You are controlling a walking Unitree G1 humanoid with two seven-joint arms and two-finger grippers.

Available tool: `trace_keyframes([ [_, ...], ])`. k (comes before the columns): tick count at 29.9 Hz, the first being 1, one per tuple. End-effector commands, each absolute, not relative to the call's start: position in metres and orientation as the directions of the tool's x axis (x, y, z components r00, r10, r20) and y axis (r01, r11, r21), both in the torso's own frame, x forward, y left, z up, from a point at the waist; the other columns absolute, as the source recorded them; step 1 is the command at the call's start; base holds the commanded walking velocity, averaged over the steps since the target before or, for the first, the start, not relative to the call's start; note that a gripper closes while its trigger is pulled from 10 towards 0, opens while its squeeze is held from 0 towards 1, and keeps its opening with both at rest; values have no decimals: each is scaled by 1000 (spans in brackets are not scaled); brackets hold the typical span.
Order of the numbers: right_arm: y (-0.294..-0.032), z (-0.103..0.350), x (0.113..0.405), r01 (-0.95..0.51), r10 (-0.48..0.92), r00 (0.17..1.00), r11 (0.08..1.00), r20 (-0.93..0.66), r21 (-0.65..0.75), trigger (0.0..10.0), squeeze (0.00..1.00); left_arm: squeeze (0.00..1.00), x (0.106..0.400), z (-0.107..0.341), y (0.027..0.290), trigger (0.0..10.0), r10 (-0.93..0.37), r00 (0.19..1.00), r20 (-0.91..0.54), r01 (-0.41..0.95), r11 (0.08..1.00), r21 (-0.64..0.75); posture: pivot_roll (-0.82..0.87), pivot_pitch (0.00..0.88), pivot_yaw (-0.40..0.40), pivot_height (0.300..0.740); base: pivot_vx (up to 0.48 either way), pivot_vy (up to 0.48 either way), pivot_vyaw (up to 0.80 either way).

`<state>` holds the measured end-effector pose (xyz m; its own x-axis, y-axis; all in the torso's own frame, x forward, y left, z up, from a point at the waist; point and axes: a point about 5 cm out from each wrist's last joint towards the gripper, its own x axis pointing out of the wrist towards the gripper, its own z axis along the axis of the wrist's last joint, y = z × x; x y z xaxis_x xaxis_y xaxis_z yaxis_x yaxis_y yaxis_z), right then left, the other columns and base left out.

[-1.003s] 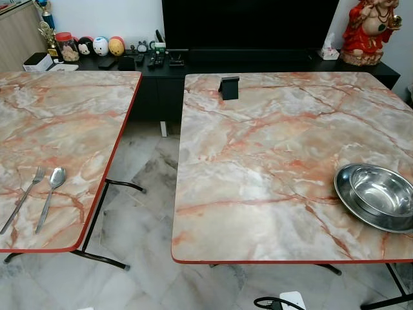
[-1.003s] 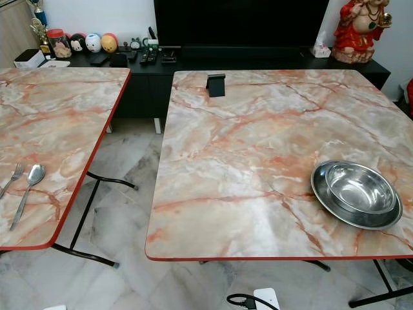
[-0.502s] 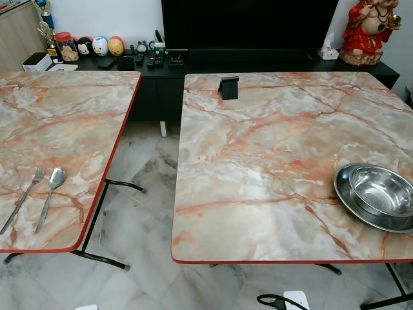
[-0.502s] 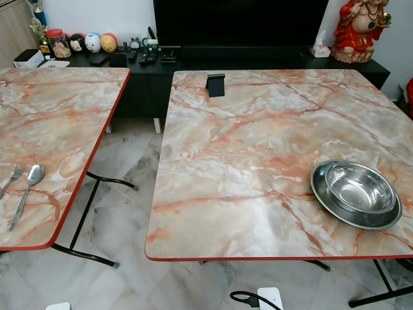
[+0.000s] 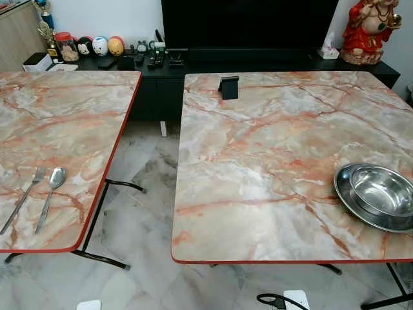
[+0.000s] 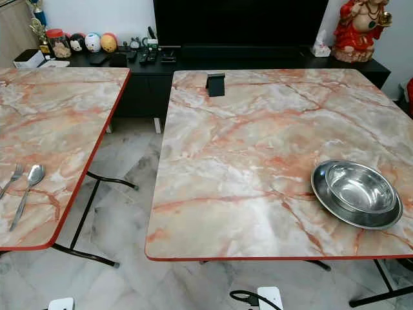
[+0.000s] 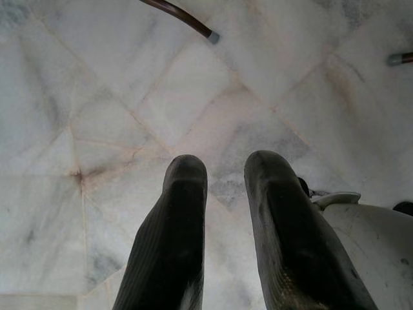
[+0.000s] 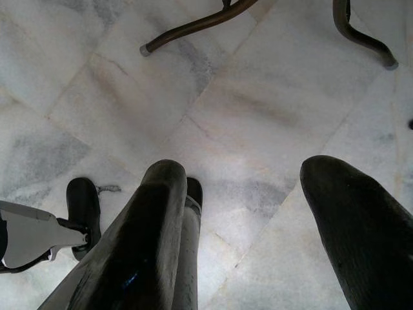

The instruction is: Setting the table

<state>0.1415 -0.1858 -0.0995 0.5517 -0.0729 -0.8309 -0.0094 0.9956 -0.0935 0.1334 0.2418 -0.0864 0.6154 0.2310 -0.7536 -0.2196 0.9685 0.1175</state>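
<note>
Left end effector [image 7: 219, 177], right end effector [image 8: 251, 181] apart, seemingly idle over floor; bowl [image 5: 381, 191], fork [image 5: 24, 197] well apart on tables

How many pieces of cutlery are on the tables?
2: a fork and a spoon, side by side near the front edge of the left table. The right table has none, though something could lie under the bowl.

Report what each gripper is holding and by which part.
Nothing is held: left gripper and right gripper hang open over the bare floor.
</note>
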Motion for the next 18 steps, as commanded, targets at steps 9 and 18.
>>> trace_keyframes([
  [9, -185, -101, 139, -14, -61, 542, 997, -838, -81, 10000, 0, 0, 132, -88, 240, 10000, 222, 603, -766, -204, 972, 120, 9, 0, 11, 740, 0, 115, 0],
  [18, -184, -101, 138, -18, -48, 534, 998, -844, -68, 10000, 0, 0, 133, -88, 240, 10000, 222, 604, -766, -202, 972, 122, 11, 0, 12, 740, 0, 392, 0],
])
